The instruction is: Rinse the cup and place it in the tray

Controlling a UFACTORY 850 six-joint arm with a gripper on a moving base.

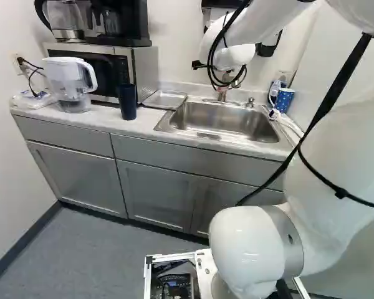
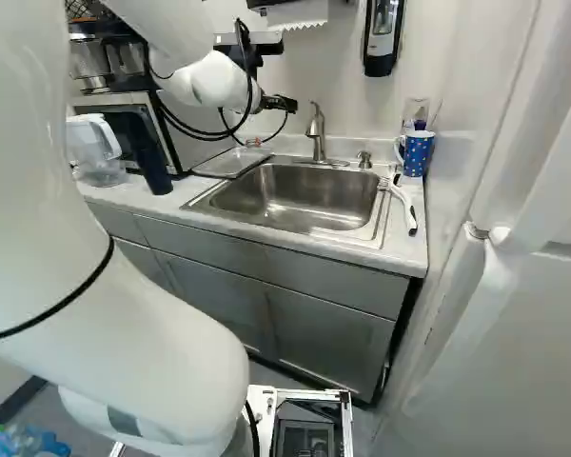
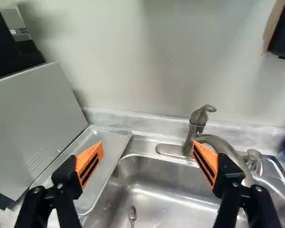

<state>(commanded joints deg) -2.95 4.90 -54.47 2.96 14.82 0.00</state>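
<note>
Black gripper (image 2: 284,104) hangs near wall, upper middle of right base view; in wrist view, fingers stand spread wide, faucet (image 3: 194,130) ahead. Two cups share counter (image 2: 152,203): dark blue tumbler (image 1: 127,103) beside microwave (image 1: 146,65), left of centre in left base view; blue dotted mug (image 2: 416,155) in far corner beyond sink (image 2: 295,200), right side of right base view. Shallow tray (image 3: 104,142) lies between microwave and sink. Metal utensil (image 3: 132,214) rests in basin.

countertop (image 2: 404,252) | pitcher (image 1: 68,81) | microwave (image 1: 146,68) | dark tumbler (image 1: 127,103) | tray (image 1: 165,99) | sink (image 1: 224,119) (inset) | spotted mug (image 2: 417,152) | white brush (image 2: 402,199), apparently
</note>
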